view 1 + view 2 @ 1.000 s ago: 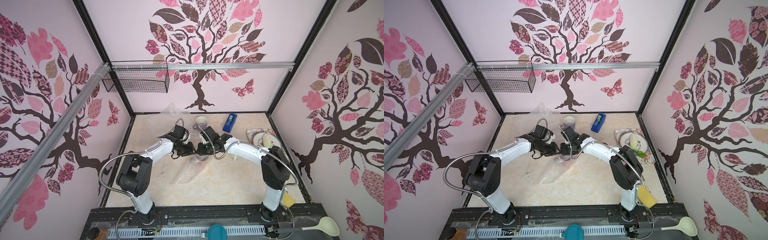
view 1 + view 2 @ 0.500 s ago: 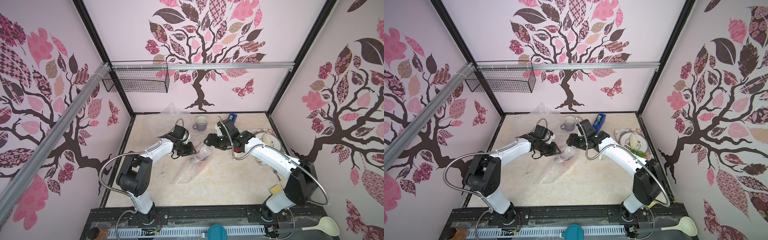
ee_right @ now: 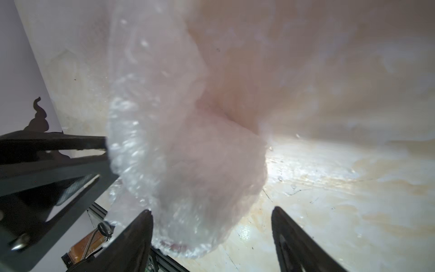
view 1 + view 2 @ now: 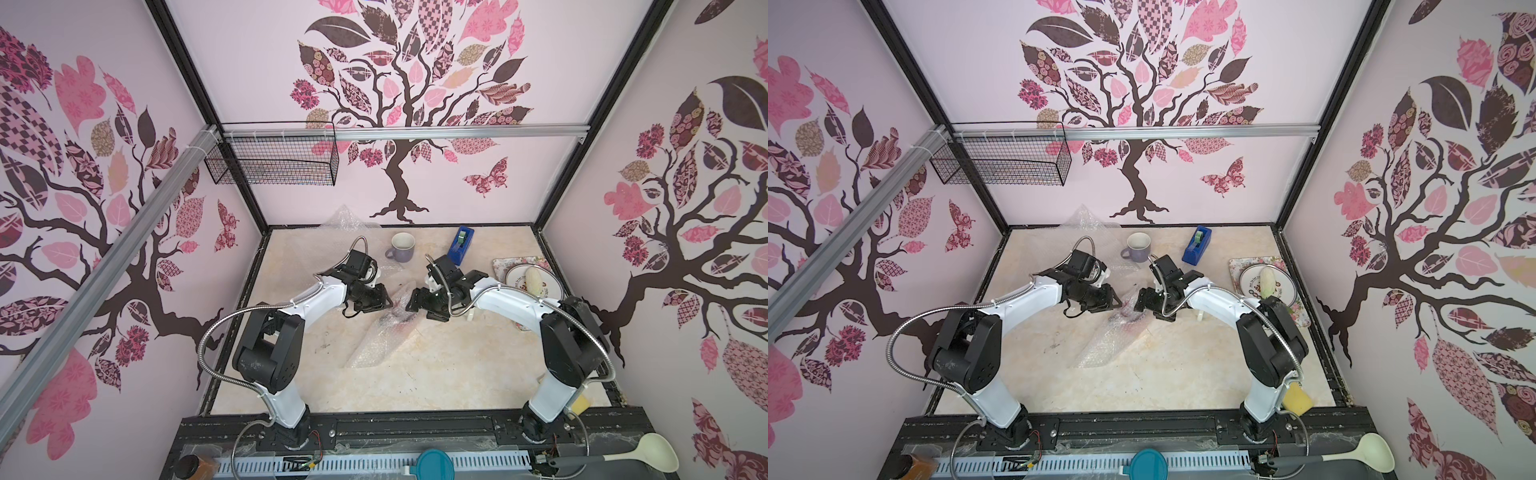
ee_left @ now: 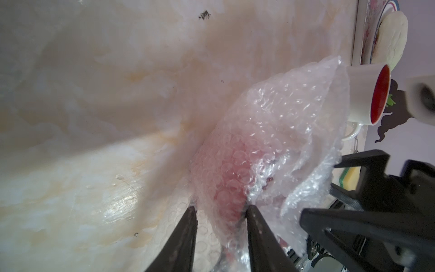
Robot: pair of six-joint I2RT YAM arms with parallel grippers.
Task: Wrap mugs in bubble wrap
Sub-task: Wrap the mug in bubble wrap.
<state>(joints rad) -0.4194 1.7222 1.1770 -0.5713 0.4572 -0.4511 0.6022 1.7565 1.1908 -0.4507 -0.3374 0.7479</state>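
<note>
A red mug (image 5: 231, 169) lies wrapped in bubble wrap (image 4: 374, 345) mid-table, and it shows faintly red in both top views (image 4: 1130, 325). My left gripper (image 5: 221, 209) is shut on one end of this bundle, a finger on each side. My right gripper (image 3: 211, 210) stands wide open at the other end, and the bundle (image 3: 188, 164) reaches partly between its fingers. In both top views the two grippers (image 4: 384, 300) (image 4: 415, 305) face each other across it. The lavender mug (image 4: 402, 247) stands bare at the back. The white mug with red inside (image 5: 367, 94) shows in the left wrist view.
A blue tape dispenser (image 4: 461, 245) stands at the back. A floral tray holding a plate (image 4: 513, 278) lies at the right. More bubble wrap (image 4: 345, 220) is heaped against the back wall. A yellow sponge (image 4: 582, 403) is at the front right and a wire basket (image 4: 274, 162) hangs high on the left.
My right gripper has opened and let go of the bundle; its arm swung out to the right and came back beside it. The left gripper keeps its hold in the same place.
</note>
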